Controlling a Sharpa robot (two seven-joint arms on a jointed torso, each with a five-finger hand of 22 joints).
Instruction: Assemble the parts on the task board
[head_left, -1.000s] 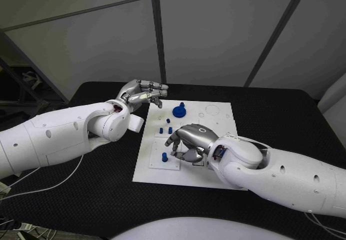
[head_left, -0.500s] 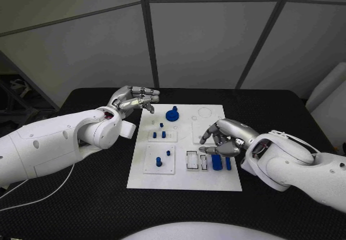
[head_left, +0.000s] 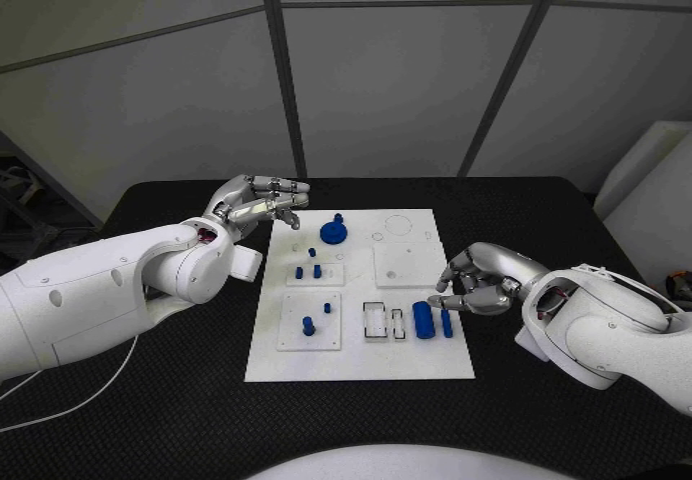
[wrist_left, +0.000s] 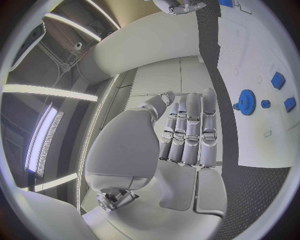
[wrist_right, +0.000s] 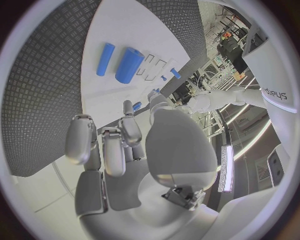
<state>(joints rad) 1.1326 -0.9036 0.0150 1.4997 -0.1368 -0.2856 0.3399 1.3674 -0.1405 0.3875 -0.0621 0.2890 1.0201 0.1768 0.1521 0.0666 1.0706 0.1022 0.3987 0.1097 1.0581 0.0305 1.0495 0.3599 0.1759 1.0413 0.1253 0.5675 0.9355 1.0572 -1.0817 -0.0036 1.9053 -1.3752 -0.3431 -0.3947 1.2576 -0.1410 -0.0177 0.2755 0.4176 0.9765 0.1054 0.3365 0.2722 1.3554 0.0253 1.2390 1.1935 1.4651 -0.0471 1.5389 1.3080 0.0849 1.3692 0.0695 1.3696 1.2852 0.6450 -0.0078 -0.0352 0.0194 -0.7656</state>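
Note:
The white task board (head_left: 361, 350) lies mid-table. A blue gear with a knob (head_left: 333, 233) stands at its far end, with small blue pegs (head_left: 309, 270) and two more pegs (head_left: 307, 324) on the left side. A thick blue cylinder (head_left: 423, 318) and a thin blue bar (head_left: 446, 322) lie near the right edge, also in the right wrist view as the cylinder (wrist_right: 129, 65) and the bar (wrist_right: 105, 59). My right hand (head_left: 488, 280) hovers just off that edge, fingers half curled, holding nothing. My left hand (head_left: 257, 203) hangs beyond the far left corner, fingers straight, empty; the gear (wrist_left: 247, 102) lies ahead of it.
Two empty rectangular slots (head_left: 384, 321) sit left of the cylinder, and a raised white square (head_left: 404, 265) with circle outlines (head_left: 402, 227) lies beyond. Black table (head_left: 173, 380) surrounds the board. Grey wall panels stand behind the table.
My right hand has drawn back from over the board's middle to its right edge, uncovering the cylinder and bar. The left hand has kept its place; the camera has shifted.

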